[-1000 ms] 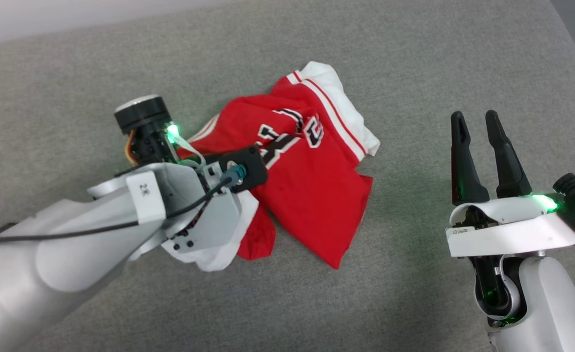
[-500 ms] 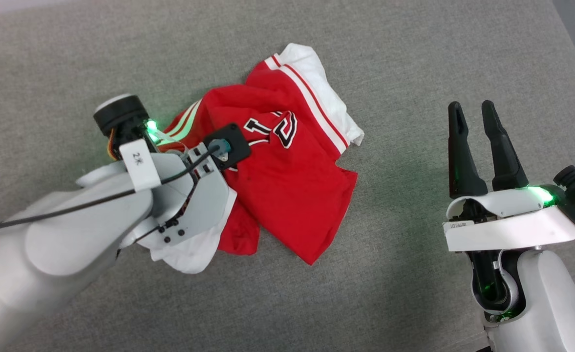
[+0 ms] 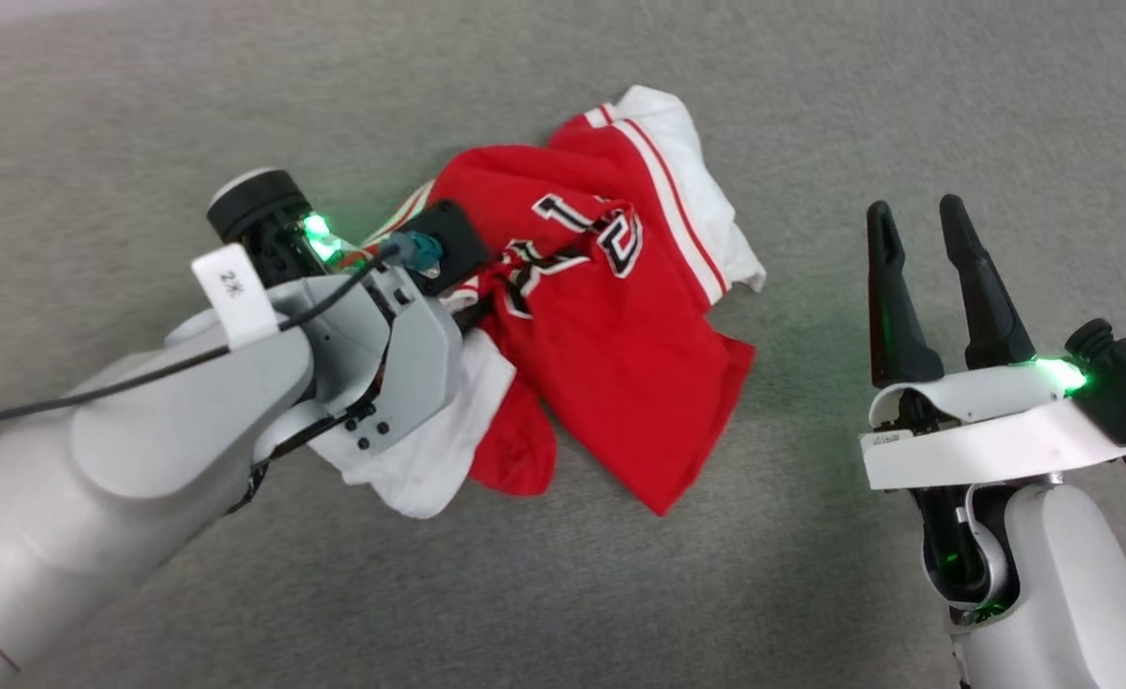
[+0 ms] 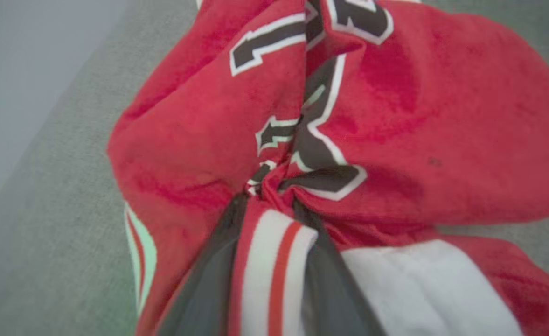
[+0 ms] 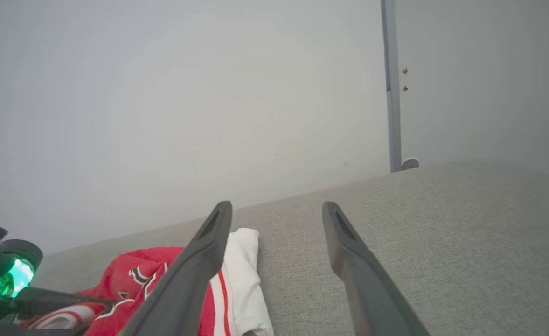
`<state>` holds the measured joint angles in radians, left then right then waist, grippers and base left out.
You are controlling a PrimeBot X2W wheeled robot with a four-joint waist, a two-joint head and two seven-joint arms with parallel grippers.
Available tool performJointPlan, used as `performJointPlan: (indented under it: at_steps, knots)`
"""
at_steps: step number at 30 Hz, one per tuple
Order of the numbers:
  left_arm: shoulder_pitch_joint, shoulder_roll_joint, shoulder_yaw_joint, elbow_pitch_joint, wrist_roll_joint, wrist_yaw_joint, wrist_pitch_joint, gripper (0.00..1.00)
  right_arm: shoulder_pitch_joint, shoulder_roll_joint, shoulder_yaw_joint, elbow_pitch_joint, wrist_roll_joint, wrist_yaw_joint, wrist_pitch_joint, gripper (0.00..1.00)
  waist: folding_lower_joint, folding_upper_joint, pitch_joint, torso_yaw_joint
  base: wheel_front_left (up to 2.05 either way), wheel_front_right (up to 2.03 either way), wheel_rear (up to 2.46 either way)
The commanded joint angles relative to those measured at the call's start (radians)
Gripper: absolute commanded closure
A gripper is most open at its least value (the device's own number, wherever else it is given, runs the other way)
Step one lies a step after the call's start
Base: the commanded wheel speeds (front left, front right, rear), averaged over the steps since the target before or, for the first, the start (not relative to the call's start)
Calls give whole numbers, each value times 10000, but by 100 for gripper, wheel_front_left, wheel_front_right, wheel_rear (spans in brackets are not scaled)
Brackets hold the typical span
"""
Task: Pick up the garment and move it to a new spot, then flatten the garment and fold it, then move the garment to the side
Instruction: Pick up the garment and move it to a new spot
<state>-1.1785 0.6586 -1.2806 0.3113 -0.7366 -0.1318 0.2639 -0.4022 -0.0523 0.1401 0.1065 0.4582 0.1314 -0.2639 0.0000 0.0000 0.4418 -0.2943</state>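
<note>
The garment [image 3: 620, 364], a red jersey with white sleeves and black white-edged lettering, lies crumpled on the grey fabric surface [image 3: 811, 115]. My left gripper [image 3: 494, 287] reaches into it from the left. In the left wrist view the left gripper [image 4: 269, 186] has its two dark fingers converging on a gathered pinch of red cloth [image 4: 395, 116] by the lettering, with striped trim lying between them. My right gripper [image 3: 916, 215] stands open well to the garment's right, above the surface, nothing between its fingers. From the right wrist, the right gripper [image 5: 276, 210] frames bare surface, the garment [image 5: 134, 275] at lower left.
The grey fabric surface [image 5: 442, 224] stretches around the garment on all sides. A pale wall [image 5: 209, 93] with a vertical grey strip [image 5: 393, 93] rises behind its far edge. My left arm's wrist with its green light [image 5: 17, 275] shows at the right wrist view's lower left.
The left gripper and the garment have shifted a little to the right, and the lettering now puckers toward the fingertips. The right gripper has stayed open and nearly still.
</note>
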Motion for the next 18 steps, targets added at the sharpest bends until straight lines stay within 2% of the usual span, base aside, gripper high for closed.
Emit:
performJointPlan:
  at_steps: [1, 6, 14, 18]
  knots:
    - [22, -13, -10, 70, -169, 30, -301, 0, 119, 14, 2, 77, -216, -14, -3, 0, 0, 0, -586, 612, 0, 0, 0]
    - [207, -175, -12, 212, -883, 29, -1778, 0, 392, -133, 47, 405, -809, -14, -3, 0, 0, 0, -1285, 1266, 0, 0, 0]
    - [1438, -351, 350, 1406, -3222, 29, -4599, 0, 938, -783, -63, 821, -1097, -14, -3, 0, 0, 0, -1861, 2064, 0, 0, 0]
    - [2570, -676, 1001, 2228, -3794, 29, -5219, 0, 1198, -1108, -275, 942, -1242, -14, -3, 0, 0, 0, -1966, 2422, 0, 0, 0]
